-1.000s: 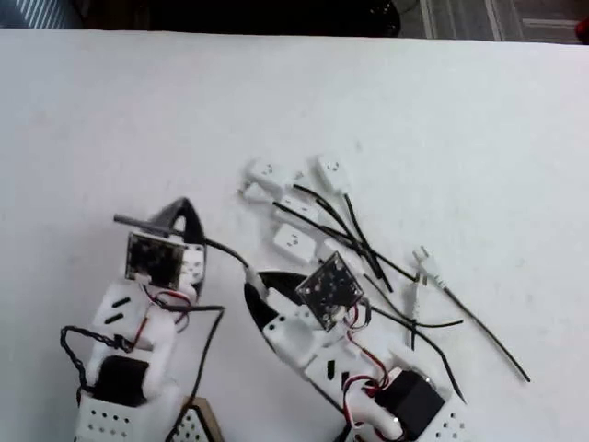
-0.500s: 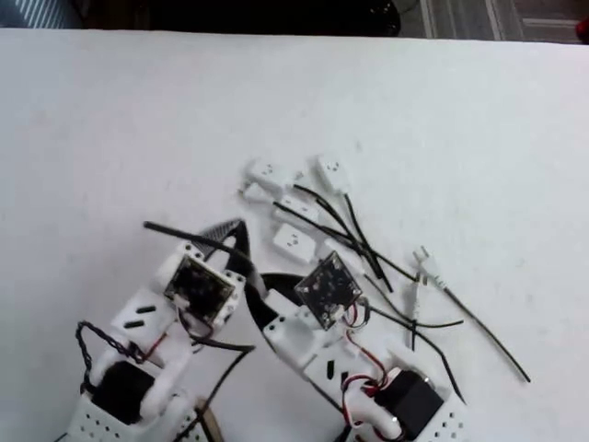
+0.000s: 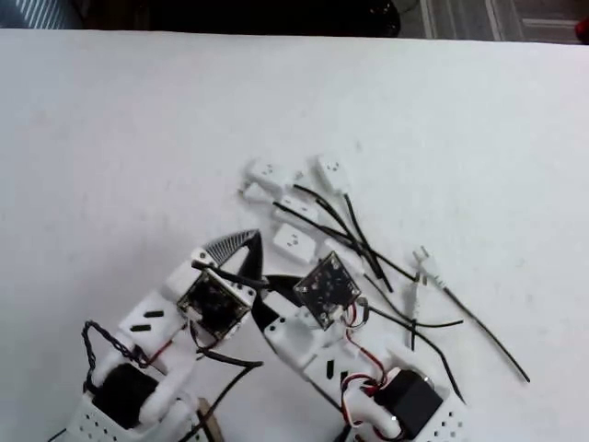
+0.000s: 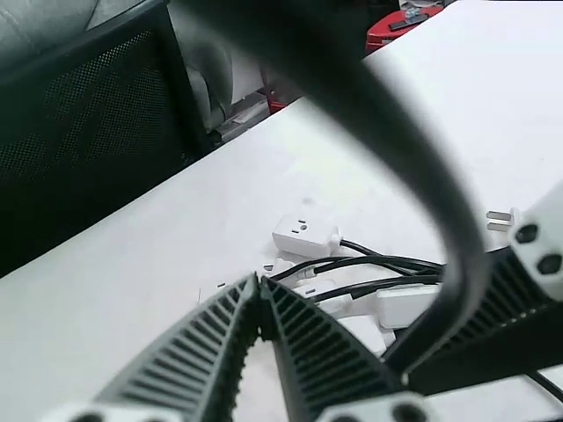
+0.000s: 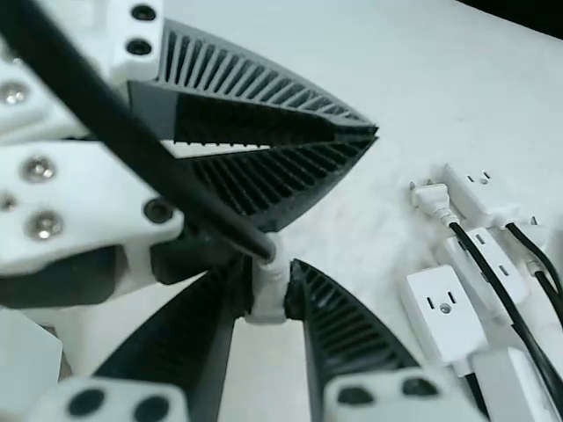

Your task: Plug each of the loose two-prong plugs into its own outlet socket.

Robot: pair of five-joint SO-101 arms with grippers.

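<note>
White plastic plug, pinched by its body between the dark fingers of the right gripper, low over the bench and just short of the sockets. Gripped by the body, probably to leave the prong end free for a socket face; prongs themselves hidden in the grasp. Trails a black cord, round and smooth, slanting back past the left gripper. Left fingers pressed together tip to tip, nothing visible between them, set just beside the right pair and aimed at the same cluster. Likely there to steady the cord or pin a socket block, though hard to say which.

Ribbed, rubbery-looking faces on all four fingers, tapering to wedge tips: good bite on slick plastic, by the look. Hard white shells with small screws behind them.

Sockets: small white rectangular blocks, smooth and hard, slots in one face, huddled near mid-bench with more black cords crossing over and among them. Light and unanchored, so apt to skid under a push; reason enough for a second gripper close by. Plugged or empty: not clear for several of them.

On the outer side of the right arm, well apart from the held plug, more loose plugs: white bodies, bare metal prongs, thin black cords splayed across the matte white bench.
</note>
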